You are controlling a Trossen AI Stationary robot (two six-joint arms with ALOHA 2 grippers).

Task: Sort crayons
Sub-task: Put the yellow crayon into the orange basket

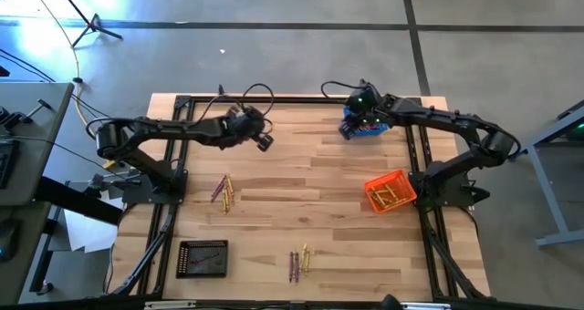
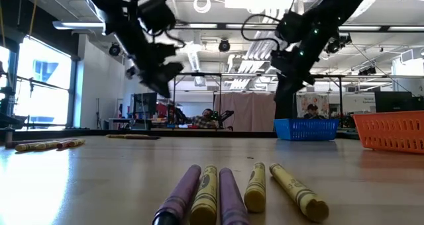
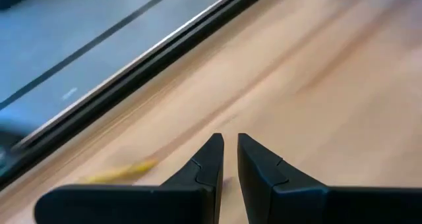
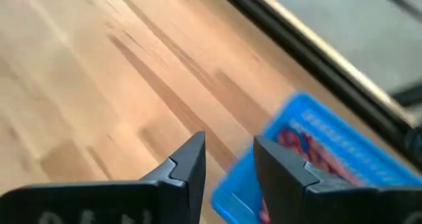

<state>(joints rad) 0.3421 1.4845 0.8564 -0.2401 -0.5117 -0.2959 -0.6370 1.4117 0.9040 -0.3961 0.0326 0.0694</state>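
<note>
Several crayons, yellow and purple, lie flat on the table in a near-centre group (image 1: 299, 261) that fills the low view's foreground (image 2: 232, 192). Another group (image 1: 223, 191) lies left of centre. My left gripper (image 1: 265, 142) hangs above the far-centre table. Its fingers (image 3: 229, 145) are almost together, with nothing seen between them. A blurred yellow crayon (image 3: 122, 173) lies on the table below it. My right gripper (image 1: 354, 120) is open (image 4: 229, 148) over the near edge of the blue basket (image 1: 361, 128), which holds red crayons (image 4: 300, 145).
An orange basket (image 1: 391, 191) with yellow crayons stands at the right. A black basket (image 1: 203, 258) stands near the front left. Black frame rails (image 1: 173, 219) run along both sides and the far edge. Bare wood lies in the table's middle.
</note>
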